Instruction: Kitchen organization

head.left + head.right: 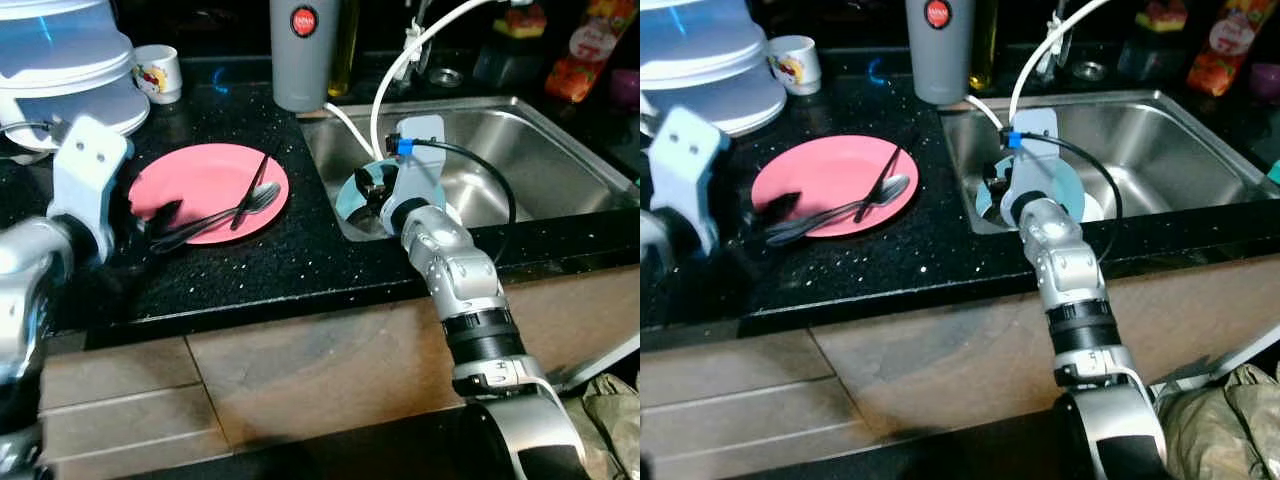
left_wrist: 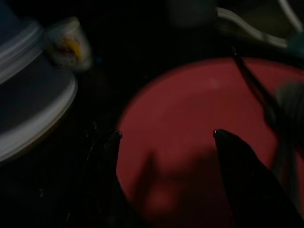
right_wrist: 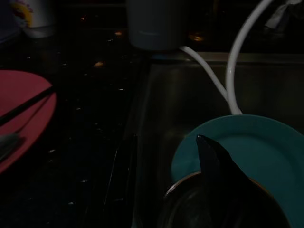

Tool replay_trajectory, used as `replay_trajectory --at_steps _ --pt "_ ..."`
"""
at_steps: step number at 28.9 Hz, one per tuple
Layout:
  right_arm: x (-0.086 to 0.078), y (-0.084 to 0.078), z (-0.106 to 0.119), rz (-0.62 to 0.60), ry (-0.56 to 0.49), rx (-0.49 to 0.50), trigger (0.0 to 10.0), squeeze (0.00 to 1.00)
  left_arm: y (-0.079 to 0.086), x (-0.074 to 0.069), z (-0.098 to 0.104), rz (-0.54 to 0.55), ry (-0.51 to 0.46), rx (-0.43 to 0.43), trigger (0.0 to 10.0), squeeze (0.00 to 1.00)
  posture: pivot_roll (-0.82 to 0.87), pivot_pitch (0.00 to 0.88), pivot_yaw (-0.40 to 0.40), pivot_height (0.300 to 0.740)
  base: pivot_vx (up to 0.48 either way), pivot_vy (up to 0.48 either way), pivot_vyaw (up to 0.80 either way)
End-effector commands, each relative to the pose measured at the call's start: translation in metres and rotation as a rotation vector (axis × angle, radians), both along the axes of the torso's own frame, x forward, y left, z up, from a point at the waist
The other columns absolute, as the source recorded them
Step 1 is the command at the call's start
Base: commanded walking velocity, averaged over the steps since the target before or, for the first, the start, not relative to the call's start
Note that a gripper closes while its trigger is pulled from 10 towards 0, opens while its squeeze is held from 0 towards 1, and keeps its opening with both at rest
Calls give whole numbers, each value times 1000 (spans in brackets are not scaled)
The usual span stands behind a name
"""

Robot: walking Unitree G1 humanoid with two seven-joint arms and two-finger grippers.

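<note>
At the far left of the black speckled surface [image 1: 300,250] stands a stack of pale, see-through plastic tiers with white rims, with a small white printed cup [image 1: 157,72] just to its right. Nearer, the left gripper [image 2: 166,135] hovers low over the left edge of the pink plate [image 1: 200,180]; the wrist view shows its two black fingers [image 2: 237,161] spread apart, with nothing between them but the plate below. On the right half of the plate lie a spoon [image 1: 255,200] and other dark cutlery, with a pair of black chopsticks [image 1: 252,188] slanted across them and sticking out past the far rim.

Behind the plate, at the far edge of the surface, stands a tall grey tumbler [image 1: 302,50] with a red round label. From beside it a white hose [image 1: 400,65] curves down into the steel sink [image 1: 540,170].

The right gripper [image 1: 372,200] reaches into the near left corner of the sink. There a teal plate [image 3: 256,152] leans, and a dark round metal vessel [image 3: 190,204] sits in front of it. One black finger [image 3: 213,161] points over the vessel's rim; whether the fingers are apart or clamped on anything cannot be told.

At the far right behind the sink stand colourful packets [image 1: 585,45].
</note>
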State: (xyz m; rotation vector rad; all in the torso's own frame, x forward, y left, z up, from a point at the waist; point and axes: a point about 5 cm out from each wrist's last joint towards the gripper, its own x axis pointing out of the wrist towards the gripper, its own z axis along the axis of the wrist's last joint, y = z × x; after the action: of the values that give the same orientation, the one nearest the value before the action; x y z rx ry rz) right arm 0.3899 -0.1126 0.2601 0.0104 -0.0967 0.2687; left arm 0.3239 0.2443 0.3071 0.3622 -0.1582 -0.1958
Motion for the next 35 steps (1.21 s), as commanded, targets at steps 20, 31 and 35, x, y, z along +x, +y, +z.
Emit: replay_trajectory --at_steps 20,31,35 --pt "-6 -5 -6 -16 12 -26 10000 0 -73 74 -42 -143 262 -36 10000 0 65 145 -21 740 0 0 0" --pt "-5 -1 -3 -10 11 -13 10000 0 -73 75 -49 -165 349 -64 10000 0 69 148 -15 740 0 0 0" --pt "-4 -3 -3 -16 21 3 10000 0 -71 76 -44 -163 358 -80 3725 0 73 147 -12 740 0 0 0"
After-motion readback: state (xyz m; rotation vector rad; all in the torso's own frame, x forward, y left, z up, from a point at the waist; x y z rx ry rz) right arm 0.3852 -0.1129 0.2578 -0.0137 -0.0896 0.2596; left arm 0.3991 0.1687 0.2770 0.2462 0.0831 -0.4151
